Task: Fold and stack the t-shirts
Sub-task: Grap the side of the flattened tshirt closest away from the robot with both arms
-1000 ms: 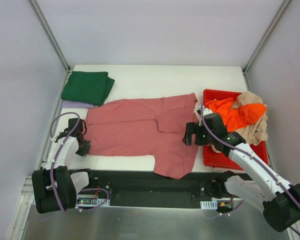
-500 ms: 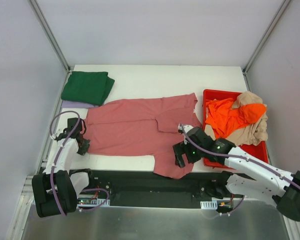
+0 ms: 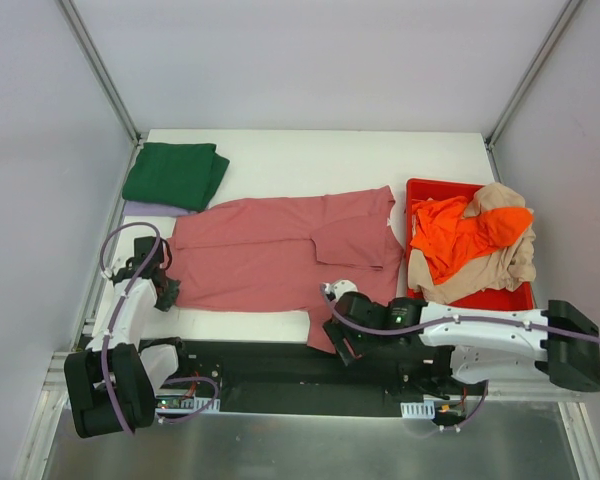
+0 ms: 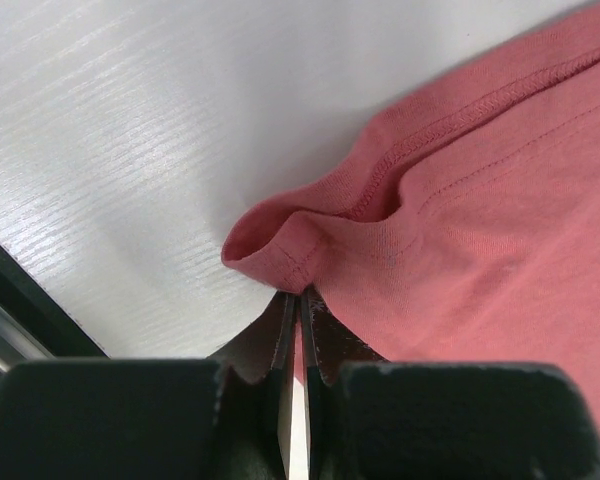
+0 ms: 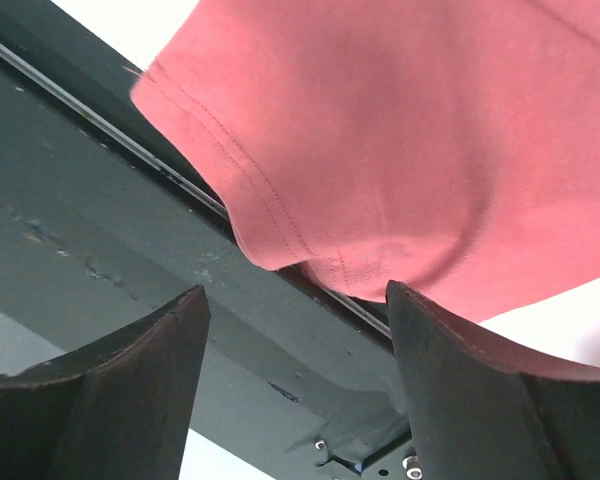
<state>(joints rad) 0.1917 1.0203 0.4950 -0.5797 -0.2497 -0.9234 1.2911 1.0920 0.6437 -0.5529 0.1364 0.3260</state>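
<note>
Top view: the rose-red t-shirt (image 3: 270,255) lies spread on the white surface (image 3: 310,160). Its long axis runs left to right, and one sleeve (image 3: 362,300) droops over the near edge. The left claw (image 3: 166,291) sits at the shirt's near left corner. The right claw (image 3: 336,335) is low beside the drooping sleeve, so the right arm is the nearer one to it. A folded green t-shirt (image 3: 175,175) rests on a lilac t-shirt (image 3: 152,209) at far left. An orange t-shirt (image 3: 465,230) and a beige t-shirt (image 3: 515,265) are heaped in the red bin (image 3: 435,184).

Left wrist: the claw is clenched on the hem corner, with cloth bunched just ahead of its tips.

Right wrist: the claw is released, jaws wide. The sleeve hangs just ahead of them over the dark rail (image 5: 100,200), with no contact apparent. Closing on it probably calls for a short advance toward the hem.
</note>
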